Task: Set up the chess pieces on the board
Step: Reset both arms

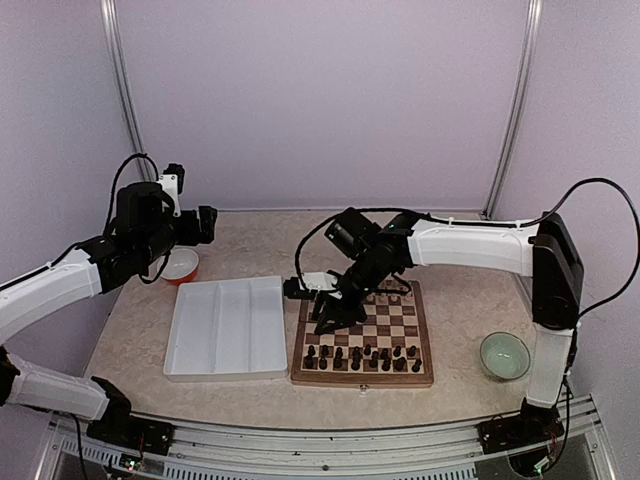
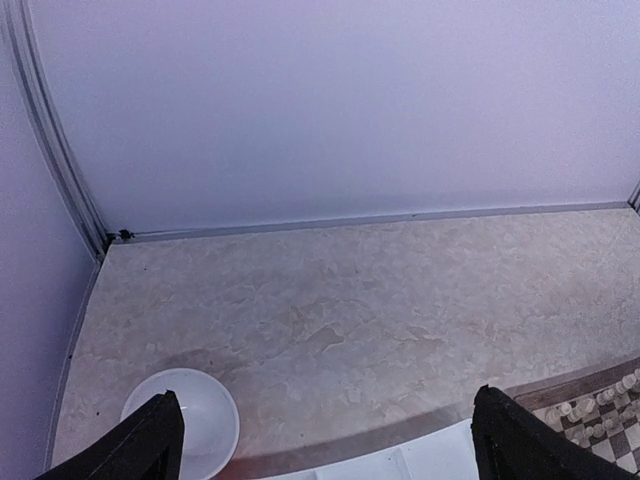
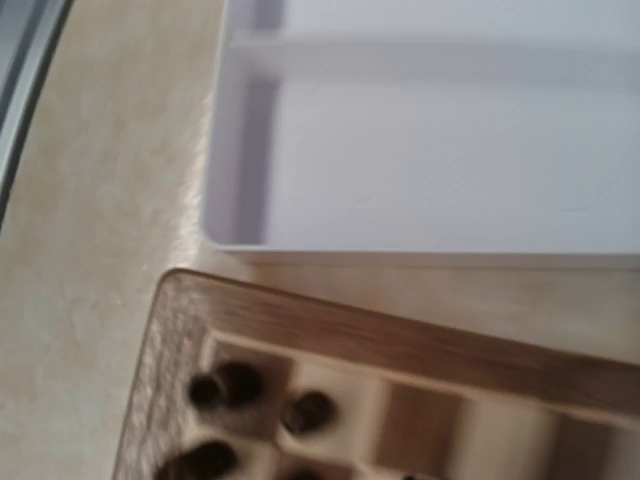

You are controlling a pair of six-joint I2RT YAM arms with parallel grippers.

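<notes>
Dark chess pieces (image 1: 362, 355) stand in two rows along the near edge of a wooden board (image 1: 400, 322) that lies right of centre on a marbled tabletop (image 1: 260, 245). The right gripper (image 1: 328, 318) hangs low over the board's left side; I cannot tell how wide it is. A white divided tray (image 1: 225, 325) sits just left of the board. The left gripper (image 2: 327, 405) is spread wide and holds nothing, raised above the far left corner.

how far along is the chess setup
Looks nearly done: dark chess pieces line the board's two near rows and the white tray looks empty. In hand: the right end effector is over the board's left side, how wide I cannot tell; the left end effector is open, idle. Left: perhaps final placements there.
</notes>
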